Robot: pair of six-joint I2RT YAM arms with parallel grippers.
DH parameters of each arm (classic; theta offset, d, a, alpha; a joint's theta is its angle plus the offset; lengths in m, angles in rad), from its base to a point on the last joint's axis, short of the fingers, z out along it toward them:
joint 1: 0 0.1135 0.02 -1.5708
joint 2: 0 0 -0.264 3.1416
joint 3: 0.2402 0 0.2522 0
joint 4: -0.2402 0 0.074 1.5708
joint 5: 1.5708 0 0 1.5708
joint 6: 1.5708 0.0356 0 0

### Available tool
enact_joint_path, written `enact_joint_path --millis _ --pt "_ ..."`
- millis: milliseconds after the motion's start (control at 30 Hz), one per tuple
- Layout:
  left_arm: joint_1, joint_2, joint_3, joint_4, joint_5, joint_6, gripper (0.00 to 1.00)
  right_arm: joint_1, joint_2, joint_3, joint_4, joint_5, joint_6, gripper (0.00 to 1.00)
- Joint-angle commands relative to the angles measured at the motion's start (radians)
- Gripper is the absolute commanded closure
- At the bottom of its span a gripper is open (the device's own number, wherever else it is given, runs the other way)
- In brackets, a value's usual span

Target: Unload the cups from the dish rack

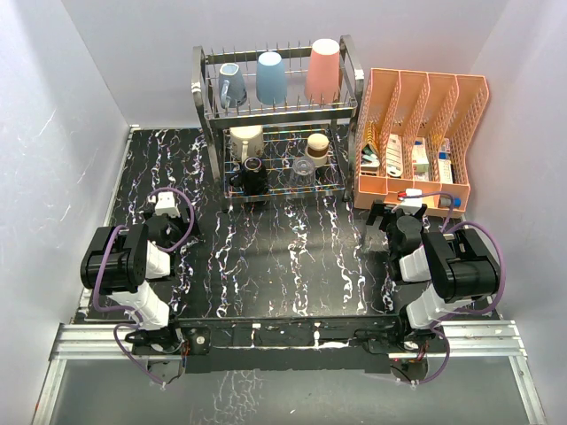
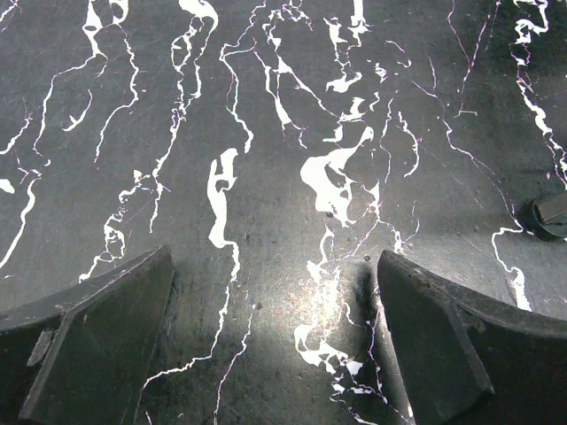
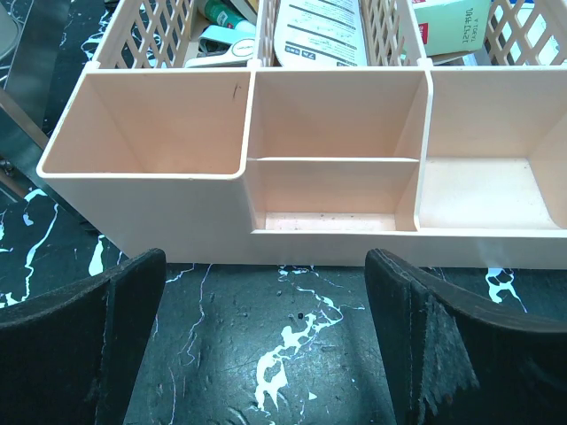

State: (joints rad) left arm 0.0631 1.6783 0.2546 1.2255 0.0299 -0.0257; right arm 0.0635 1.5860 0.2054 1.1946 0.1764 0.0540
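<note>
The silver two-tier dish rack [image 1: 211,115] stands at the back centre. Its top tier holds a grey-blue handled mug [image 1: 232,84], a light-blue tumbler [image 1: 271,77] and a salmon-pink tumbler [image 1: 324,69], all upside down. Its lower tier holds a cream cup [image 1: 245,139], a dark mug [image 1: 253,173], a clear glass [image 1: 302,171] and a brownish cup [image 1: 317,145]. My left gripper [image 1: 166,215] is open and empty over the table at the left [image 2: 275,292]. My right gripper [image 1: 396,212] is open and empty, just in front of the orange organizer [image 3: 266,301].
An orange plastic slotted organizer [image 1: 416,133] with boxes and papers stands right of the rack; its front trays [image 3: 332,190] show close before the right fingers. White walls close in the black marbled table [image 1: 292,257] on three sides.
</note>
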Motion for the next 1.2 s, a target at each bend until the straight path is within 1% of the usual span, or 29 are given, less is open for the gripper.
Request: enact_joint_path --millis 0,333,467,500,533,567,600,667,700,767,833,867,933,967,1033,1067,1133,1167 --pt "-0.005 -0.002 0.015 0.024 0.012 0.006 0.03 -0.003 0.002 -0.003 0.076 -0.003 -0.008 0.02" --pt "-0.004 0.0 0.021 0.015 0.01 0.008 0.03 -0.003 0.003 -0.003 0.076 -0.003 -0.007 0.02" --pt "-0.001 -0.01 0.012 0.027 0.031 0.006 0.03 -0.006 -0.019 0.004 0.044 0.061 0.02 0.02" --pt "0.001 -0.028 0.021 -0.006 0.032 0.003 0.03 -0.005 -0.033 0.002 0.033 0.057 0.018 0.02" --pt "0.003 -0.055 0.037 -0.074 0.03 0.001 0.03 -0.005 -0.049 -0.006 0.05 0.033 0.004 0.02" --pt "0.002 -0.086 0.065 -0.164 0.028 0.001 0.03 0.001 -0.078 -0.005 0.027 0.055 -0.006 0.02" --pt "0.002 -0.12 0.103 -0.281 0.034 0.007 0.03 0.005 -0.129 0.013 -0.07 0.09 0.011 0.02" --pt "0.002 -0.174 0.2 -0.52 0.077 0.07 0.03 0.005 -0.231 0.076 -0.295 0.19 0.082 0.02" --pt "0.002 -0.193 0.259 -0.617 0.087 0.074 0.03 0.005 -0.275 0.101 -0.378 0.211 0.115 0.02" --pt "0.013 -0.23 0.323 -0.77 0.113 0.055 0.03 0.005 -0.365 0.118 -0.457 0.184 0.125 0.02" --pt "0.055 -0.279 0.357 -0.852 0.177 0.014 0.03 0.005 -0.474 0.109 -0.512 0.175 0.158 0.02" --pt "0.072 -0.3 0.37 -0.889 0.212 0.0 0.03 0.006 -0.526 0.109 -0.551 0.189 0.209 0.02" --pt "0.095 -0.348 0.399 -0.963 0.264 -0.012 0.03 0.004 -0.633 0.128 -0.707 0.235 0.35 0.02" --pt "0.103 -0.369 0.413 -0.998 0.279 -0.011 0.03 0.003 -0.671 0.174 -0.785 0.269 0.4 0.02" --pt "0.121 -0.405 0.44 -1.07 0.319 0.0 0.03 -0.002 -0.737 0.207 -0.933 0.352 0.556 0.02" --pt "0.133 -0.418 0.457 -1.107 0.343 0.008 0.03 -0.007 -0.77 0.206 -0.963 0.323 0.571 0.02" --pt "0.148 -0.432 0.499 -1.184 0.375 0.024 0.03 -0.02 -0.815 0.181 -0.9 0.139 0.486 0.02" --pt "0.152 -0.434 0.524 -1.227 0.388 0.033 0.03 -0.02 -0.805 0.191 -0.899 0.057 0.463 0.02"
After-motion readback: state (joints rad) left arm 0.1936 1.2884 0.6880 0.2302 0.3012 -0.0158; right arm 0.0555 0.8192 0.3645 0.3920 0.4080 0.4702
